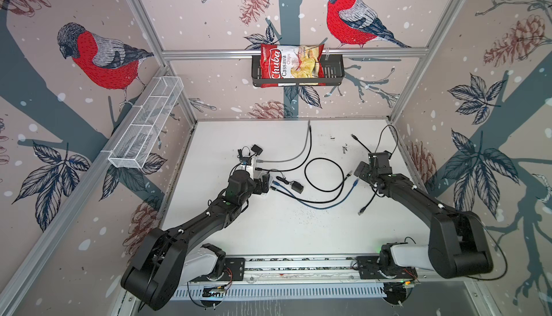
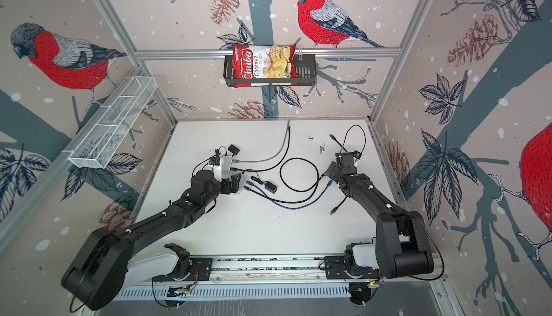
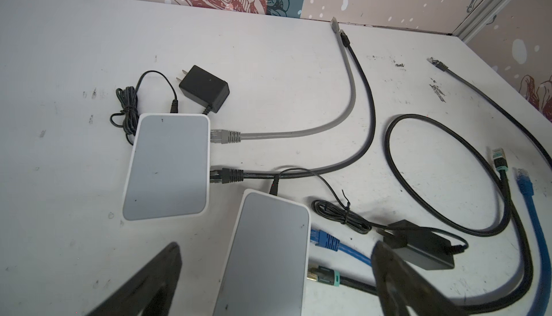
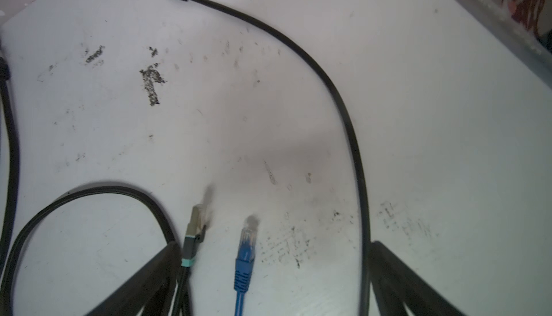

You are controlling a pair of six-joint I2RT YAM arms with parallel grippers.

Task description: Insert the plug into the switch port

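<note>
Plainly, the task is not yet done: no plug is in hand and none is lined up with a port.

1. The left fingers (image 3: 155,278) are spread wide, one on each side of the near switch (image 3: 268,254), which lies flat on the bench (image 1: 268,233). They are not clamped on it, and whether they touch its casing cannot be told. In my judgement this arm is placed to steady the box.

2. On the side of the near switch that faces the right arm, a seated blue plug (image 3: 324,239) and a seated teal-banded plug (image 3: 322,277) appear to be home in its ports.

3. Well to the right of the near switch, the right fingers (image 4: 149,278) are released, parted wide and hold nothing. The loose blue plug (image 4: 246,245) lies on the bench between them, untouched. The loose teal-banded plug (image 4: 195,228) lies just beside one finger. Which of the two is meant cannot be told. The blue one is the better centred, so I judge it the likelier.

4. Just beyond the near switch, the far switch (image 3: 170,165) carries a grey plug (image 3: 225,136) and a black plug (image 3: 227,175) in its ports.

5. Farther off, to the right, the loose black cable (image 4: 343,105) ends in a free plug.

Outstanding: gripping a loose plug, carrying it to a vacant port, aligning it and pressing it home. No vacant port shows clearly in any view.
</note>
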